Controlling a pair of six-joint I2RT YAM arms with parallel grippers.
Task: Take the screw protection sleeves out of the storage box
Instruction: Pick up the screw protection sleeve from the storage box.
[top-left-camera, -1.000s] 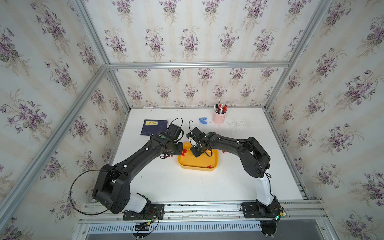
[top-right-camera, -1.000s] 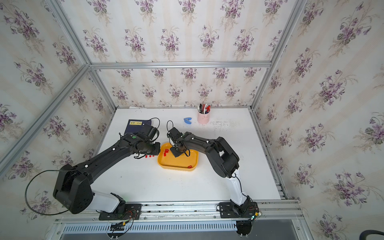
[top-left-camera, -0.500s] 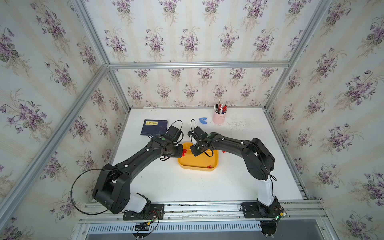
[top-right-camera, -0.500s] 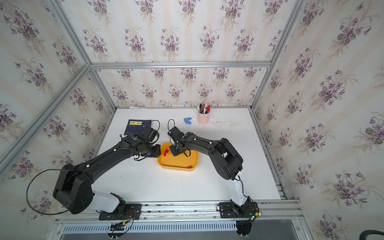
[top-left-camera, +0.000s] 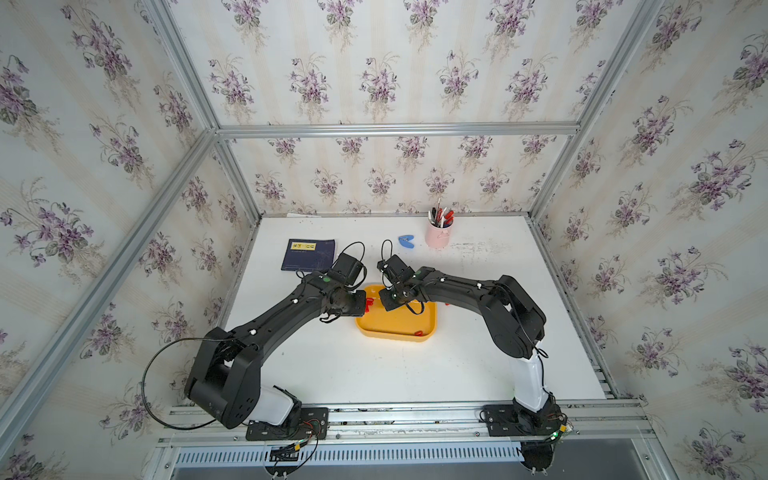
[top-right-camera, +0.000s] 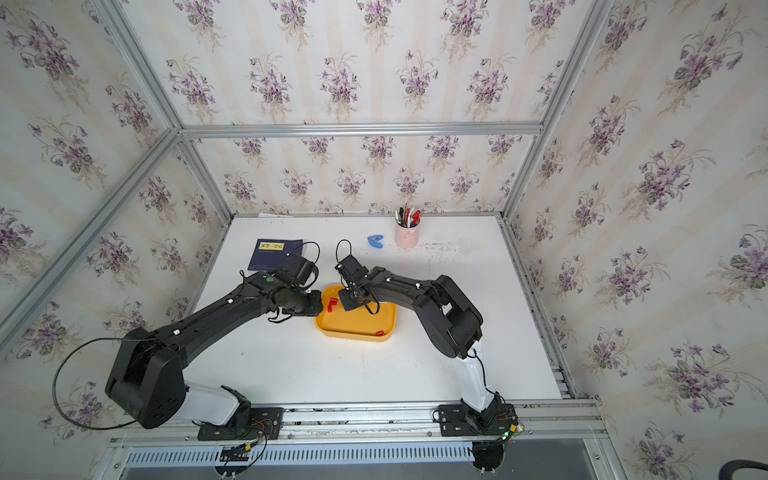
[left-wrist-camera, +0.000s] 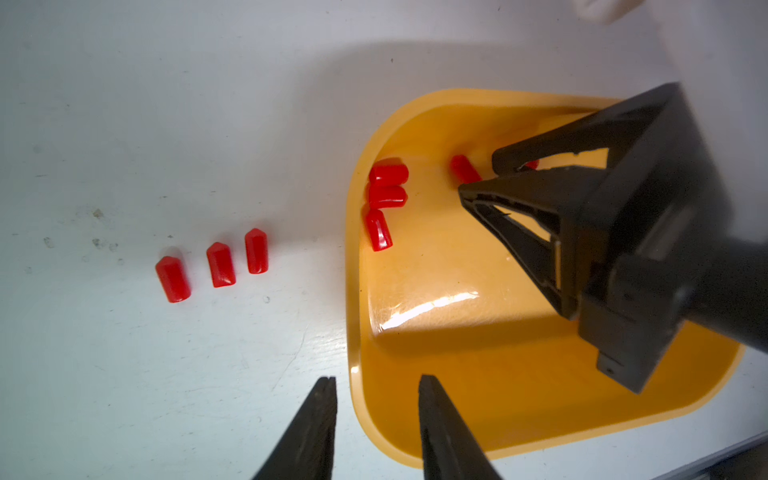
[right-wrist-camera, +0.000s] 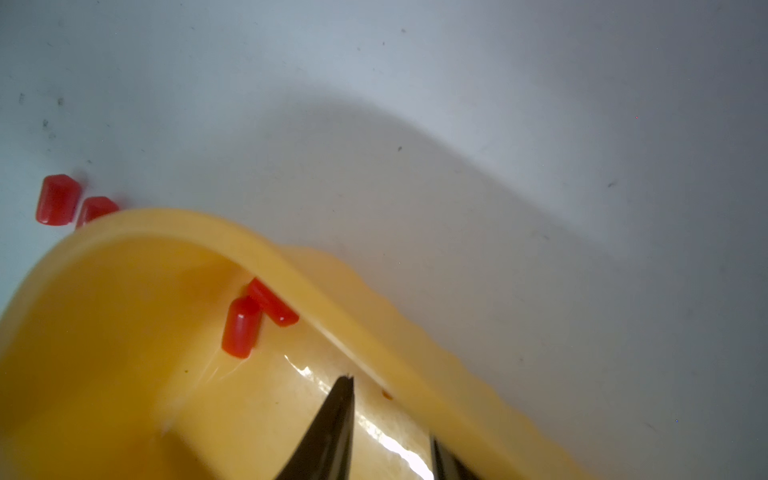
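The left gripper (left-wrist-camera: 377, 380) holds its two black fingers apart with nothing between them, one over the white tabletop (left-wrist-camera: 124, 124) and the other over the rim of the shallow yellow-orange plastic storage box (left-wrist-camera: 436, 291) (whether either finger touches, the wrist view does not settle). The right gripper (right-wrist-camera: 390, 411) reaches down into the box from the opposite side. Its jaws are also parted and empty, and its tips are close to the box's wall. Of the tiny bright red plastic screw protection sleeves (left-wrist-camera: 386, 195), three lie bunched against the wall in one corner of the box, and a fourth lies just beside the right gripper's fingertips. In both top views one more lies alone near the box's front right corner. Three further sleeves lie side by side in a row on the tabletop outside the box, near its rim but not touching it. The right wrist view shows two sleeves touching each other against the inside of the wall, and two more on the table just past the rim. The box sits mid-table between the two black arms. At the back of the table stand a small pink cylindrical cup of pens (top-left-camera: 437, 239), a small blue clip-like object (top-left-camera: 406, 241) and a flat dark blue booklet (top-left-camera: 307, 254).
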